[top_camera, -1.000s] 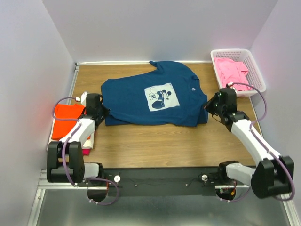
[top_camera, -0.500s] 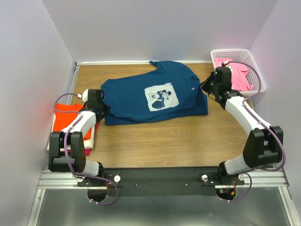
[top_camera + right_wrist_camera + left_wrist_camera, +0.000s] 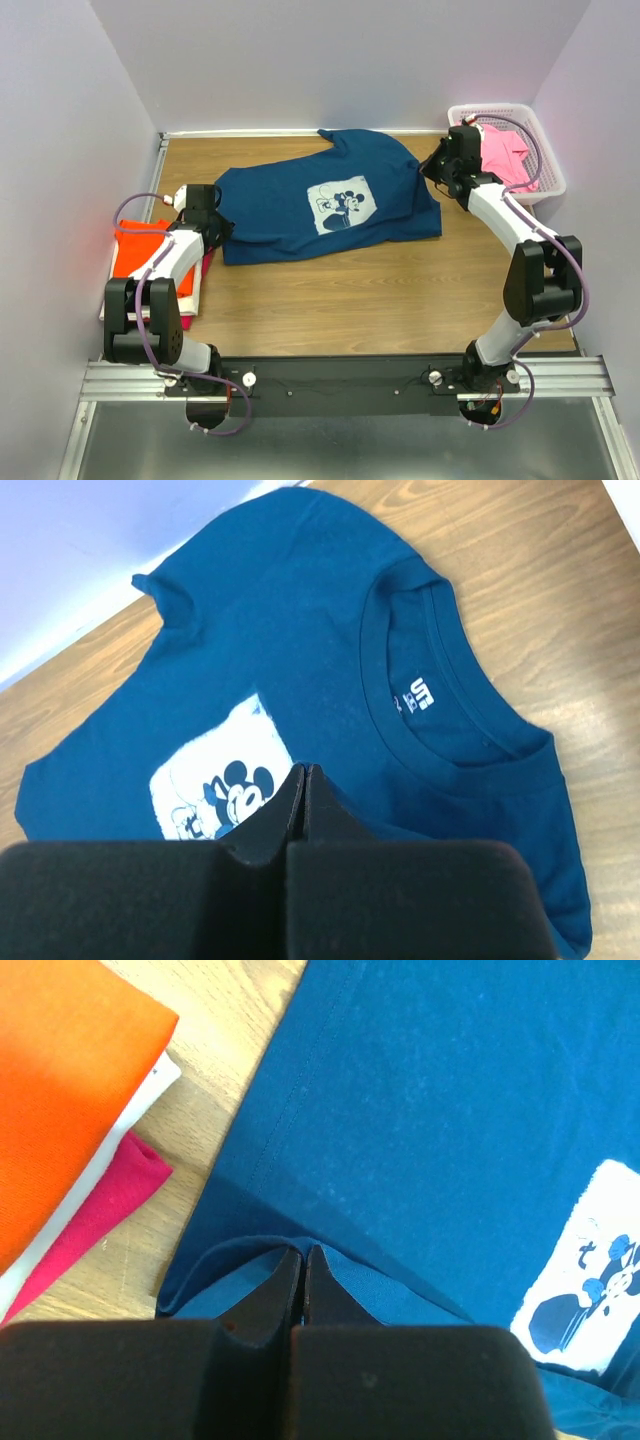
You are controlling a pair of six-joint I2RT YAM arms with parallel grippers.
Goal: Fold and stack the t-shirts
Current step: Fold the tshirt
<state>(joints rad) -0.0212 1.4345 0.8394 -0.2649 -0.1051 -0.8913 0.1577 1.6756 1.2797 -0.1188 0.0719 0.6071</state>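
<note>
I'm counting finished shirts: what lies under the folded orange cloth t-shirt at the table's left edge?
Under the folded orange t-shirt, a white cloth layer and a magenta cloth layer peek out; anything further beneath is covered.

Lit brightly and evenly from overhead in all three views. Soft, faint shadows under the edge of the navy t-shirt (image 3: pixel 300 215) and beside the arms on the counter (image 3: pixel 350 290). Reddish spill on the left wall next to the orange t-shirt (image 3: pixel 128 252). Sharp in the overhead view. In the wrist views, left claw (image 3: pixel 303 1256) and right claw (image 3: pixel 305 775) black, underexposed and slightly out of focus; orange cloth close to saturation.
</note>
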